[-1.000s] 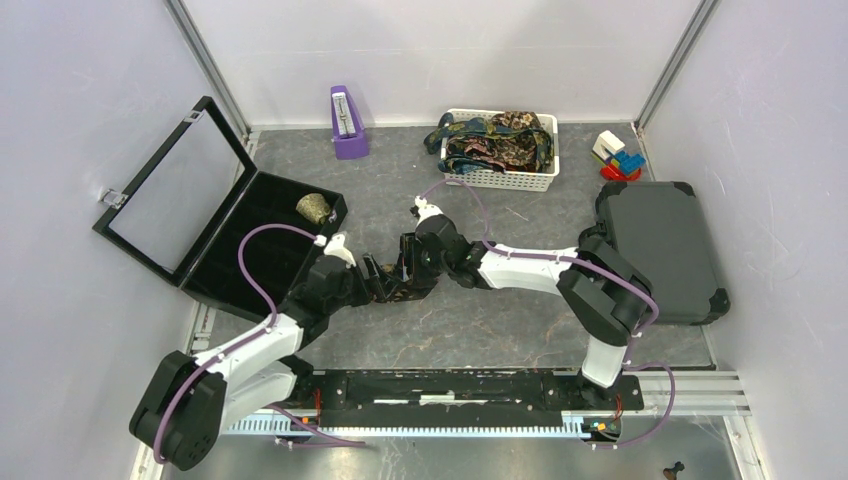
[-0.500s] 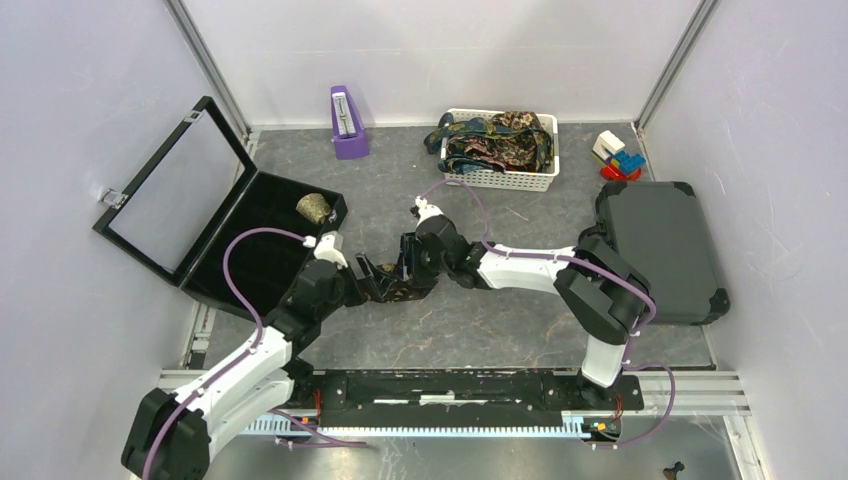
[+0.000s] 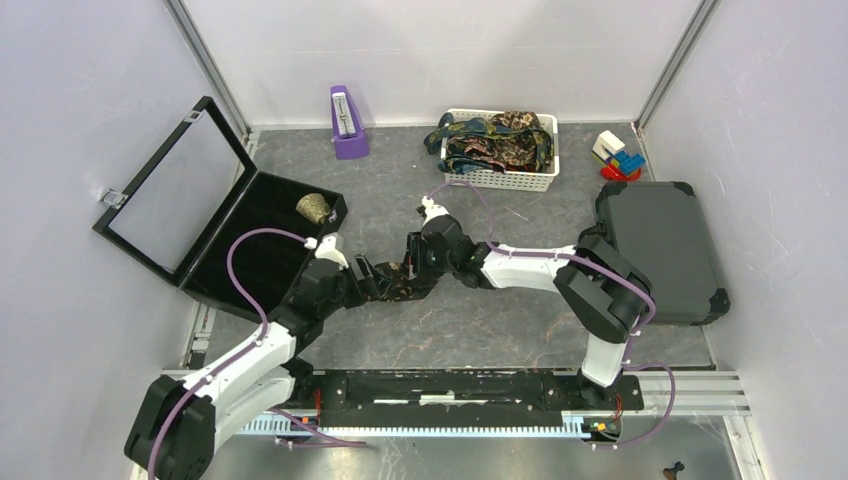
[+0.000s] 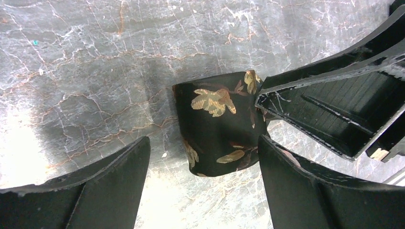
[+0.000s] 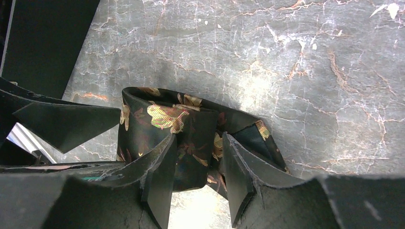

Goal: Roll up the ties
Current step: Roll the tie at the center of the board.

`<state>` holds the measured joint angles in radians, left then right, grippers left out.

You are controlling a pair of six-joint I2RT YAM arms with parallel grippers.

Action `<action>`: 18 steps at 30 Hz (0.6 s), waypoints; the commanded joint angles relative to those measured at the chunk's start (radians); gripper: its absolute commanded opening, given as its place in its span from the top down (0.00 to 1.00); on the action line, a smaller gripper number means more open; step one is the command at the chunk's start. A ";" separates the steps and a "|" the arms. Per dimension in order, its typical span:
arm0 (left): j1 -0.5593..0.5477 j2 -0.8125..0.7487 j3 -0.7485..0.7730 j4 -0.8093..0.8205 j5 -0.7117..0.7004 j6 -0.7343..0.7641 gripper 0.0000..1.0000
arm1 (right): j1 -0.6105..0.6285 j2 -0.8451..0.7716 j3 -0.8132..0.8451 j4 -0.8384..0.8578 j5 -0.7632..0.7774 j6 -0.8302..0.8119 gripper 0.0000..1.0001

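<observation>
A dark tie with a gold floral print (image 3: 393, 289) lies partly rolled on the grey marbled table between my two grippers. In the left wrist view the roll (image 4: 215, 124) stands on edge between my left gripper's (image 4: 204, 145) spread fingertips, close to the right finger (image 4: 296, 186). The left gripper (image 3: 367, 280) is open and grips nothing. My right gripper (image 5: 198, 143) is partly open at the tie (image 5: 167, 117), with folds of it lying between both fingers. In the top view it (image 3: 410, 272) sits at the tie's right side. More ties fill a white basket (image 3: 500, 178) at the back.
An open black case (image 3: 250, 240) at the left holds one rolled tie (image 3: 314, 208). A purple metronome (image 3: 347, 122) stands at the back. A closed grey case (image 3: 660, 250) lies at the right, with toy blocks (image 3: 618, 155) behind it.
My left arm has swung its elbow outward and its gripper has drawn back a little to the left, still at the tie. The right gripper has shifted slightly, still on the tie.
</observation>
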<state>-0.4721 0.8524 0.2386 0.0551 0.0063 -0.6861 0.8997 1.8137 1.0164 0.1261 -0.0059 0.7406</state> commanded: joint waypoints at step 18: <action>0.009 0.162 -0.057 0.268 0.090 -0.092 0.18 | -0.014 -0.006 -0.041 0.024 -0.025 0.000 0.55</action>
<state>-0.4706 0.9791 0.2085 0.2226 0.0624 -0.7261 0.8894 1.8137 0.9951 0.1539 -0.0261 0.7441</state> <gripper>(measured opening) 0.836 0.458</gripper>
